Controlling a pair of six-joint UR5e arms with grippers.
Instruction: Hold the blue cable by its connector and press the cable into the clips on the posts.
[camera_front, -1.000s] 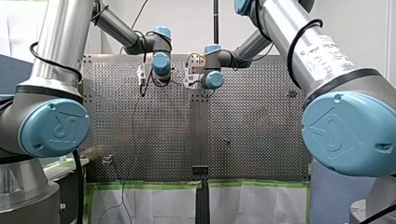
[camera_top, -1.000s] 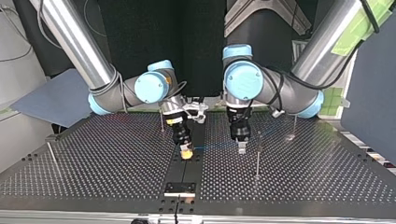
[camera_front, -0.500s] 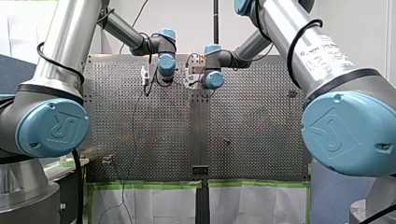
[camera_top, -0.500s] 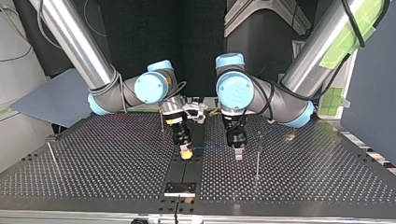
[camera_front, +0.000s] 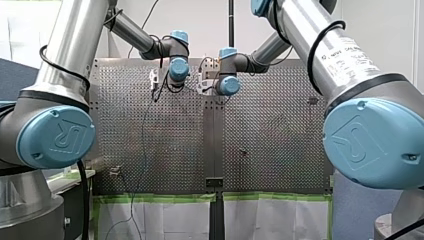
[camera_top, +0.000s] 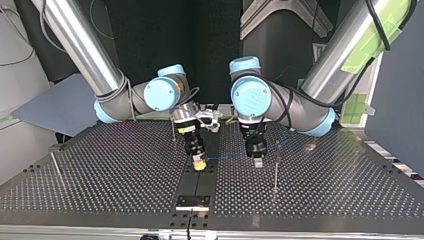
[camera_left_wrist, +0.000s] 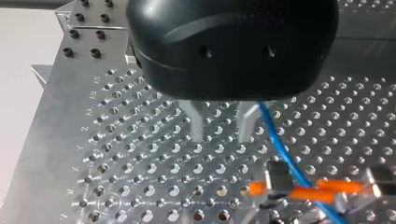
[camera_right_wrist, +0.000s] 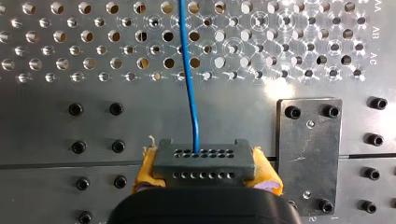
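Note:
My right gripper (camera_right_wrist: 205, 179) is shut on the grey connector (camera_right_wrist: 204, 161), its yellow pads (camera_right_wrist: 145, 168) on either side. The blue cable (camera_right_wrist: 188, 70) leaves the connector and runs over the perforated plate. In the top view the cable (camera_top: 227, 158) stretches from my right gripper (camera_top: 199, 164) to my left gripper (camera_top: 257, 161). My left gripper (camera_left_wrist: 223, 127) hangs well above the plate with its metal fingers (camera_left_wrist: 198, 123) apart and nothing between them. The cable (camera_left_wrist: 280, 144) passes just outside one finger.
A thin post (camera_top: 275, 167) stands close beside my left gripper. Other posts (camera_top: 173, 131) (camera_top: 55, 162) (camera_top: 316, 135) stand further out on the plate. A small bolted plate (camera_right_wrist: 309, 154) lies beside the connector. My right gripper is over the table's middle seam (camera_top: 198, 187).
My left arm has swung toward my right gripper. My right arm and the connector have not moved.

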